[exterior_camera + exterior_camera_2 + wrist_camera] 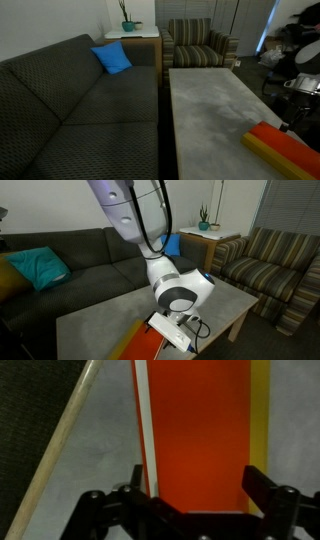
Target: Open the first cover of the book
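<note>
The book (195,420) lies shut and flat on the grey table (210,100), near one corner. The claw (192,485) hovers over it, spread wide and holding nothing, straddling the orange-red first cover (200,460). The white strip (146,420) looks like the free page edge, opposite the yellow band (260,420). Best to slip one fingertip under the cover there, catch only that board, then swing it toward the band.

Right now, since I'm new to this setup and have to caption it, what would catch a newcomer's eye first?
The orange-red book with its yellow band, lying closed on the grey table, fills the wrist view. The open gripper hangs over it. A blue cushion brightens the dark sofa.
</note>
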`<move>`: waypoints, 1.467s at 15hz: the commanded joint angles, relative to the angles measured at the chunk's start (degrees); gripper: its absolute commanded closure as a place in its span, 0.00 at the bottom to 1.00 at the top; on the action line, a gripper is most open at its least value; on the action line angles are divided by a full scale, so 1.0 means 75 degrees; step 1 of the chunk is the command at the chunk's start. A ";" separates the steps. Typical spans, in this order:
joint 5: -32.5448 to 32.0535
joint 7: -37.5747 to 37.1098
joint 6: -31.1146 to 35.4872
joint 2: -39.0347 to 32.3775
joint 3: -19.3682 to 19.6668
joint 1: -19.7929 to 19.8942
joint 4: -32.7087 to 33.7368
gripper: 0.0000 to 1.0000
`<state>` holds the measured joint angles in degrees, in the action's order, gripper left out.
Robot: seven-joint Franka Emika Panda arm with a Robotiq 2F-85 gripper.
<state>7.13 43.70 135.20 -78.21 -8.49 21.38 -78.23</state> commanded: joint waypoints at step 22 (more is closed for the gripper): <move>0.0347 0.0684 -0.1117 -0.0827 -0.0178 0.0351 0.1361 0.77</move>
<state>8.50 46.87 128.00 -84.41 -9.49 22.92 -69.03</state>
